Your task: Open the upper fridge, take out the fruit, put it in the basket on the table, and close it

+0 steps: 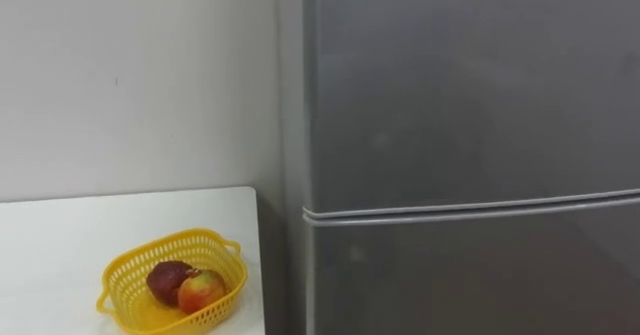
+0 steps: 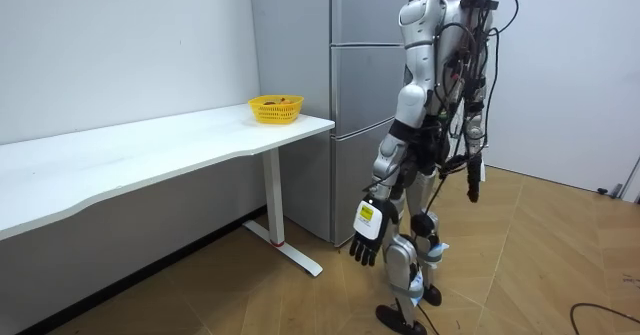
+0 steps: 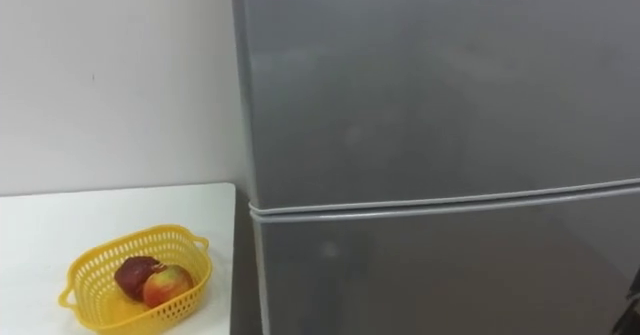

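Fridge: upright, tall, all three doors shut.
Left hand: hangs low, well apart from fridge; fingers loosely spread, empty.
Right hand: at side; fingers open.

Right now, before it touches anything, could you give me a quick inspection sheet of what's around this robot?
surface: long white table, mostly bare.
job's things: tall grey three-door fridge, all doors shut.
clutter: yellow plastic basket at the table's end, holding a dark red fruit and a red-yellow apple.
hands: left hand hangs open, empty; right hand hangs at its side.
cables: a loose black one on the floor, besides the robot's own.
surroundings: white wall, wooden floor; robot stands facing the fridge.
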`<state>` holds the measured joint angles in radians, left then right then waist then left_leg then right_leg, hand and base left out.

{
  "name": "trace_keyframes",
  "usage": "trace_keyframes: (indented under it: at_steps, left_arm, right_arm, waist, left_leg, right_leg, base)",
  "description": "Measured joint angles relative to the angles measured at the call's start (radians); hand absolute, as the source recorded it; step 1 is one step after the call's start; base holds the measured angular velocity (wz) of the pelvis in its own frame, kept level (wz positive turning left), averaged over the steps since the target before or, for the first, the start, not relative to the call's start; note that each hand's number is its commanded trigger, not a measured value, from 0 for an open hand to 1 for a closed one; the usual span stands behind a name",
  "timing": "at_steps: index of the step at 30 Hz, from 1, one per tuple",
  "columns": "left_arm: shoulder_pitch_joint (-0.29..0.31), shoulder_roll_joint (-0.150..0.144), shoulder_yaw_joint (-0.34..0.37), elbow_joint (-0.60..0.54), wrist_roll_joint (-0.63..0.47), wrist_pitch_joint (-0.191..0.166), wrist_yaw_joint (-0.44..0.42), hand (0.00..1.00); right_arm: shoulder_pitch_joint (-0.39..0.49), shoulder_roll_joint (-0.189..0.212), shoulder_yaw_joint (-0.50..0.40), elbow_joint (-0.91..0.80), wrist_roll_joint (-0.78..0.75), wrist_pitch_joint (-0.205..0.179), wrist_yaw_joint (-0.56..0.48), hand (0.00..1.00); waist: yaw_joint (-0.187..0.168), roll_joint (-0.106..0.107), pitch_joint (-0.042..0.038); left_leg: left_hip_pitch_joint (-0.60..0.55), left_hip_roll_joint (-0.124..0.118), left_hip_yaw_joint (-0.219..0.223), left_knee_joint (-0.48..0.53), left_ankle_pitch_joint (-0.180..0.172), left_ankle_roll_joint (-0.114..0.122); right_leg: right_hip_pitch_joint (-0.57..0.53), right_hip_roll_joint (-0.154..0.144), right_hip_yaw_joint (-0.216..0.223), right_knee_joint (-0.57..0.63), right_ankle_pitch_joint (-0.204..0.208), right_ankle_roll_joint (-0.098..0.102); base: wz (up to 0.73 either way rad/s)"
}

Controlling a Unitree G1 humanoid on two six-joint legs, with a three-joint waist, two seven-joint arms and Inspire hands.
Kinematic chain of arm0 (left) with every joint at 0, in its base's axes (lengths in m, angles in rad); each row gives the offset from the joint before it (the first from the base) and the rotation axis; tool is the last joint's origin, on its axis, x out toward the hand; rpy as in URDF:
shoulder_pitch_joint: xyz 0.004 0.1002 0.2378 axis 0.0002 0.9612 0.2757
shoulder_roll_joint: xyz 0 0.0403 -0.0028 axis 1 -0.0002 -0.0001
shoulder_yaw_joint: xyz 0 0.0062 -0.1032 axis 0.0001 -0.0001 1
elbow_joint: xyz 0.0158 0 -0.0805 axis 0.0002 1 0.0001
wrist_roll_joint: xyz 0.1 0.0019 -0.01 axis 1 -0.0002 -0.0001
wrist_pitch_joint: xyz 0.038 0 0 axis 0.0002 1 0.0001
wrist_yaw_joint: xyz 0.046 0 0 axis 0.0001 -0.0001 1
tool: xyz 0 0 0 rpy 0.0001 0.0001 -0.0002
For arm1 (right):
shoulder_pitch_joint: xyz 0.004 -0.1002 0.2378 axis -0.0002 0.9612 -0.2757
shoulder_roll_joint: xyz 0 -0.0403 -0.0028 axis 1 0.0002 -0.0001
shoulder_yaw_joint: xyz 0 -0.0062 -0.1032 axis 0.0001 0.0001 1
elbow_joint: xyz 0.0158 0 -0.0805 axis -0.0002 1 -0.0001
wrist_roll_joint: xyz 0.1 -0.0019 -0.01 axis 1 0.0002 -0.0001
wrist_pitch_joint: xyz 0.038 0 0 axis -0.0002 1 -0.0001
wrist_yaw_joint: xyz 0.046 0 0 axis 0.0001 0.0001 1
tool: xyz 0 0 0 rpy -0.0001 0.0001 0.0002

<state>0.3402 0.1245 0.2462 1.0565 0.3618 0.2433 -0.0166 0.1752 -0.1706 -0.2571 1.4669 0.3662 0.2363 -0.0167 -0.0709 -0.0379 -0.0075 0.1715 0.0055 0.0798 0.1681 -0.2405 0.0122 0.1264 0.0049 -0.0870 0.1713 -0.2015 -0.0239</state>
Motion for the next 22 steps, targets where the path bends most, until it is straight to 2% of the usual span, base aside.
trace_keyframes:
  at_steps: [2,6,10,19,22]
  left_arm:
    - [-0.002,0.007,-0.036,0.008,0.000,0.003,-0.013,0.00]
    - [-0.021,0.007,-0.058,0.024,-0.001,0.007,-0.017,0.00]
    - [-0.044,0.007,-0.079,0.023,-0.001,0.011,-0.034,0.00]
    - [-0.070,0.007,-0.153,0.023,0.001,0.020,-0.041,0.00]
    - [-0.075,0.006,-0.154,0.023,0.002,0.020,-0.040,0.00]
  right_arm:
    - [-0.014,-0.003,0.056,-0.026,-0.133,0.005,0.011,0.00]
    - [-0.018,-0.003,0.121,-0.066,-0.247,0.005,0.021,0.00]
    - [-0.023,-0.003,0.165,-0.113,-0.318,0.005,0.038,0.00]
    - [-0.041,0.002,0.239,-0.129,-0.432,0.005,0.063,0.00]
    - [-0.045,0.005,0.275,-0.130,-0.475,0.005,0.064,0.00]
  waist:
    - [0.005,0.001,0.0010]
    - [0.026,0.004,0.0039]
    - [0.046,0.012,0.0105]
    - [0.054,0.018,0.0135]
    - [0.053,0.016,0.0136]
  left_leg:
    - [0.002,-0.001,-0.001,-0.001,0.000,0.000]
    - [0.009,0.000,-0.001,-0.005,0.000,0.000]
    - [0.013,0.001,-0.003,-0.018,-0.002,0.002]
    - [0.013,-0.002,-0.004,-0.016,-0.001,0.002]
    - [0.013,-0.003,-0.007,-0.016,-0.001,0.002]
  right_leg:
    - [0.003,0.000,0.001,-0.001,0.000,0.001]
    - [0.010,0.001,0.001,-0.003,-0.001,0.001]
    - [0.013,0.000,-0.015,-0.005,-0.001,0.001]
    - [0.016,-0.002,-0.019,-0.005,-0.005,0.002]
    - [0.017,-0.001,-0.019,-0.005,-0.007,0.002]
  base:
    - [0.02]
    - [0.00]
    - [0.07]
    - [0.02]
    - [0.00]
